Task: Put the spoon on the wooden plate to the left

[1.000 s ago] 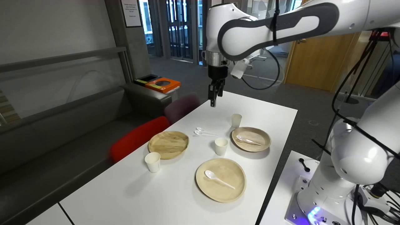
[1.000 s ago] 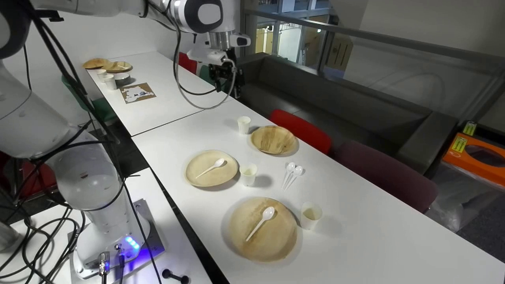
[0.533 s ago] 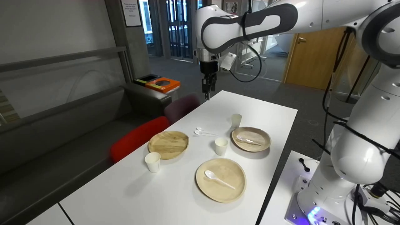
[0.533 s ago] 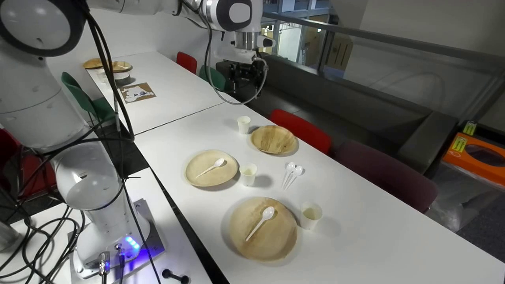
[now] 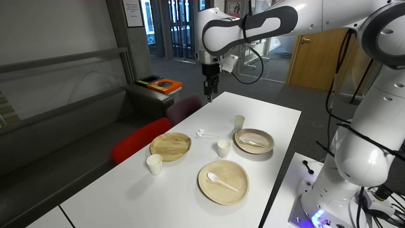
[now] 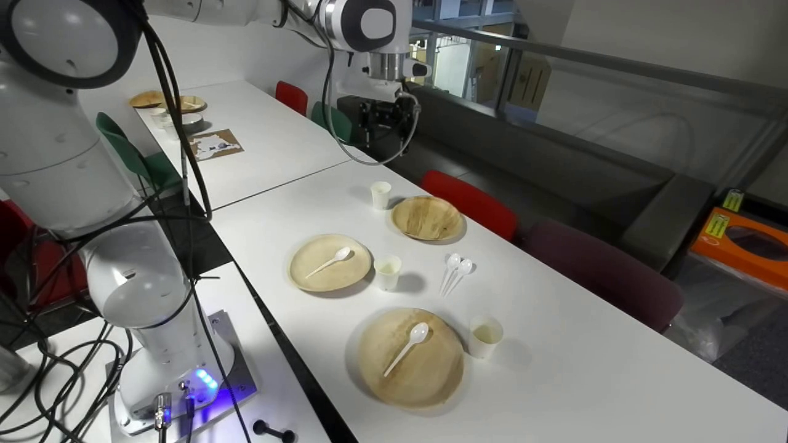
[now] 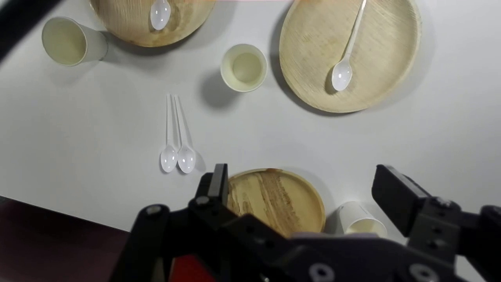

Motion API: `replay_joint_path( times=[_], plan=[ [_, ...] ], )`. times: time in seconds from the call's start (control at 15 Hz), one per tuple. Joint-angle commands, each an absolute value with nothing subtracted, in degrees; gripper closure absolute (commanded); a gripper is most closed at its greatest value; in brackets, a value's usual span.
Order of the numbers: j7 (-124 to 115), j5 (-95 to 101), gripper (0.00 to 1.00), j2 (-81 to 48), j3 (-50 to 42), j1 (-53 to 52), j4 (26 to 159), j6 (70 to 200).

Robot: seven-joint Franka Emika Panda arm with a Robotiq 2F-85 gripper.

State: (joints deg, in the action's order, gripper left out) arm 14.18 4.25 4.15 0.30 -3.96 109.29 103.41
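Two near-identical white spoons lie side by side on the white table; I cannot tell which one is meant. They show in both exterior views, as the left spoon (image 7: 168, 158) and the right spoon (image 7: 186, 159) in the wrist view, and as spoons (image 5: 200, 134) (image 6: 465, 266). The wooden plate (image 5: 171, 146), round with a low rim and brown streaks, holds nothing; it also shows in an exterior view (image 6: 426, 218) and partly behind my gripper in the wrist view (image 7: 282, 199). My gripper (image 7: 300, 172) is open and empty, high above the table (image 5: 209, 98) (image 6: 386, 141).
A larger flat plate (image 5: 221, 197) and a deeper wooden dish (image 5: 260, 136) each hold a white spoon. Three paper cups stand among the dishes: one (image 5: 155, 164) beside the wooden plate, one (image 5: 224, 149) central, one (image 5: 239, 122) by the deeper dish. A red chair (image 5: 142, 139) touches the table's edge.
The arm has swung, shifting my gripper sideways high above the table, mostly in the first half second; it is nearly still since. Spoons, plates and cups have not moved.
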Motion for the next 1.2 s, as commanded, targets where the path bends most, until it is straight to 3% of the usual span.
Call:
replay_joint_path(
  times=[0.0,1.13],
  plan=[
    [14.4,5.46,0.0,-0.8,-0.22,-2.06,103.85,101.19],
    [15.35,12.03,0.0,-20.52,-2.52,1.34,85.17,97.5]
  ],
)
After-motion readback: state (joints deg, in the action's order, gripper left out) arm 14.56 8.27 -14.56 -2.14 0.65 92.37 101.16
